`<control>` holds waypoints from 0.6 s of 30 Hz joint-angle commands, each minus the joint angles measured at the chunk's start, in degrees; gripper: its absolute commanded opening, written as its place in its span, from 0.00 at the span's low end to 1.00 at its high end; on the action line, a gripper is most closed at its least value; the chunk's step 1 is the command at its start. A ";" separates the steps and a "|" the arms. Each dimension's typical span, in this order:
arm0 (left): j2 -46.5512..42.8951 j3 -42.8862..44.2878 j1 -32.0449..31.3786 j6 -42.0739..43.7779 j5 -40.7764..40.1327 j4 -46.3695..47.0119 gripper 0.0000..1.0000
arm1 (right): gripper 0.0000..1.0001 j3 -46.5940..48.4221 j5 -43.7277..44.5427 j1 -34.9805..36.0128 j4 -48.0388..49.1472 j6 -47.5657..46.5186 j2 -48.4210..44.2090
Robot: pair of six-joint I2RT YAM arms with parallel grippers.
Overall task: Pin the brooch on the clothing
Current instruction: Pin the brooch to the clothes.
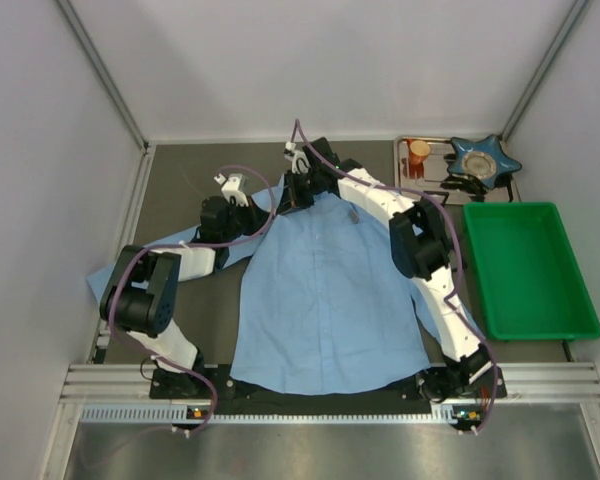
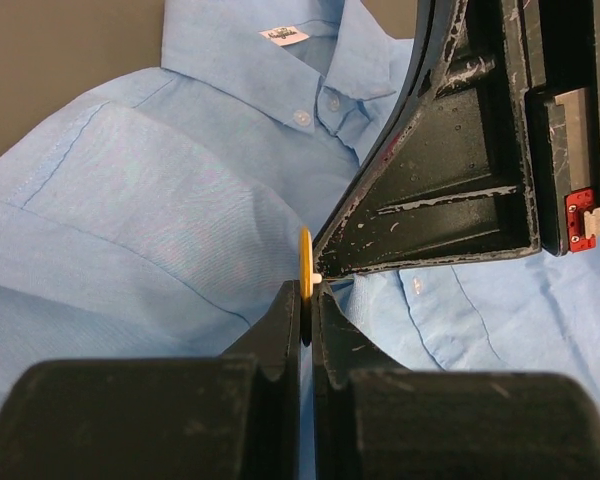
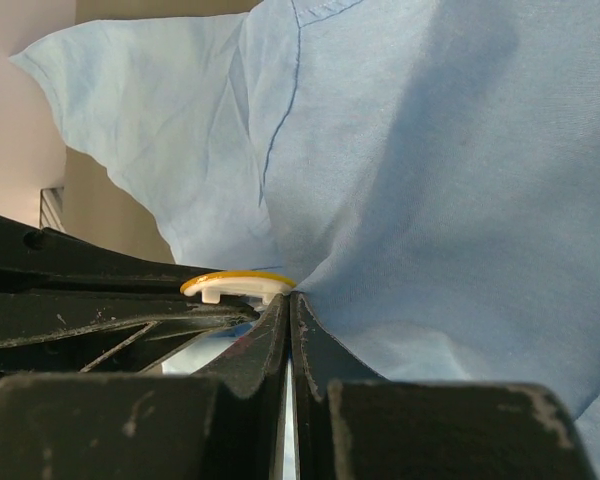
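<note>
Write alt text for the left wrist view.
The shut left pincer holds a yellow brooch edge-on at its tips, over a light blue collared shirt. The right pincer juts in from the upper right, its tip at the brooch.

We see the shirt (image 1: pixel 320 300) in the middle of the table (image 1: pixel 180 190), collar (image 2: pixel 320 60) at the far side, the brooch (image 2: pixel 305 262) near the collar. A bin (image 1: pixel 525 270) sits by the right edge, a tray (image 1: pixel 435 165) behind it in the corner.
</note>
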 commanded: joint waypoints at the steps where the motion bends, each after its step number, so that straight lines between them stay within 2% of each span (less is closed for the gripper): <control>1: -0.37 2.04 -1.64 -4.30 8.86 14.16 0.00 | 0.00 -0.55 1.45 3.29 2.34 0.85 -1.91; 8: -0.19 2.31 -1.64 -5.53 8.78 14.08 0.00 | 0.00 -2.22 8.29 4.00 2.43 -1.00 -3.67; 13: -1.51 1.61 -1.64 -3.69 7.64 10.83 0.00 | 0.00 -2.22 10.68 3.91 2.87 -1.70 -4.64; 18: -1.95 0.29 -1.29 -6.14 5.88 10.38 0.00 | 0.00 -4.24 12.08 3.82 4.89 -1.35 -6.57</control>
